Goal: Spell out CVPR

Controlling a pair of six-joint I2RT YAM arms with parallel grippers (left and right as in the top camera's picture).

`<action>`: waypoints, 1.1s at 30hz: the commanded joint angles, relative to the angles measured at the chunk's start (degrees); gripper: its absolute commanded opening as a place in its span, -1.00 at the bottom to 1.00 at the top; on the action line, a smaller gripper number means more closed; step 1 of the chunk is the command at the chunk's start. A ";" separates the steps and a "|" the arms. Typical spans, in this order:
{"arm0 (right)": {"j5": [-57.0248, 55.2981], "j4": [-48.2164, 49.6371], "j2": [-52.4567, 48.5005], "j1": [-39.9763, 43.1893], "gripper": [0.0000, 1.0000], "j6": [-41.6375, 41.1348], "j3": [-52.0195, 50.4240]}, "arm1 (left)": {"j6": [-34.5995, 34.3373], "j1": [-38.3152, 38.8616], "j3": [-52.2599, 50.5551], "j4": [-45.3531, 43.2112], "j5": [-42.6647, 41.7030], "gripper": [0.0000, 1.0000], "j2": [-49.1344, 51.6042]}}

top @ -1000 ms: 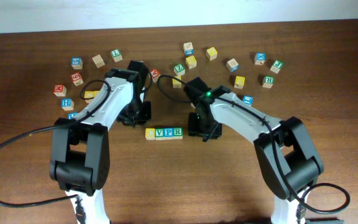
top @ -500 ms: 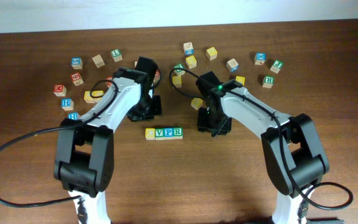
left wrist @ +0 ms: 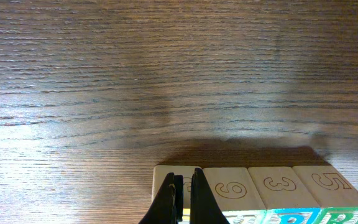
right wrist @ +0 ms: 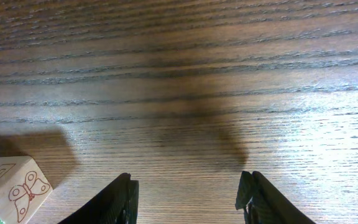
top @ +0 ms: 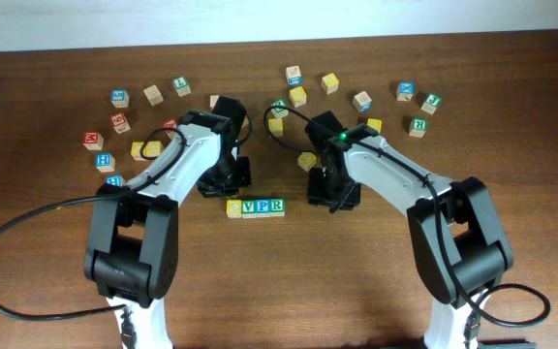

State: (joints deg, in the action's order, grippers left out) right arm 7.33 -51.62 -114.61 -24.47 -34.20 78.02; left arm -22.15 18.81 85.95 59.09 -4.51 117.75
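The row of four letter blocks (top: 255, 206) lies on the wooden tabletop (top: 356, 281) at the centre of the overhead view, the blocks side by side and touching. The last three read V, P and R. The yellow block (top: 233, 207) at the left end carries a mark too small to read.

The left gripper (left wrist: 184, 177) is almost closed, with only a thin slit between its two dark fingers (left wrist: 169, 202), and it holds nothing. In the left wrist view it sits at the bottom centre of the frame, in front of the leftmost block of the row. Whether the tips touch that block cannot be told. The three blocks to the right of it show outlined numerals on their near faces.

The right gripper (right wrist: 188, 180) is partly open and empty, with bare wood between its fingers. A butterfly block (right wrist: 14, 186) sits at the lower left of the right wrist frame, outside the fingers and apart from them. From overhead this gripper is just right of the row, not touching it.

Loose letter blocks (top: 298, 95) are scattered across the upper part of the overhead frame.
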 commanded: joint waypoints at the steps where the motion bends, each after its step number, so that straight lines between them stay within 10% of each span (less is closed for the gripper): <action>1: -0.55 0.15 -0.31 -0.24 -0.08 0.33 0.90 | -0.59 0.17 -0.63 0.20 -0.63 -1.00 0.44; 33: -0.55 0.26 -0.31 -0.24 -0.08 0.33 0.52 | -0.57 -7.54 0.87 6.14 3.89 -1.00 0.42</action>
State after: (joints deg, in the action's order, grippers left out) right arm 7.33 -51.59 -114.61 -24.47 -34.22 78.02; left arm -22.15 14.74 85.97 62.22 -1.63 117.75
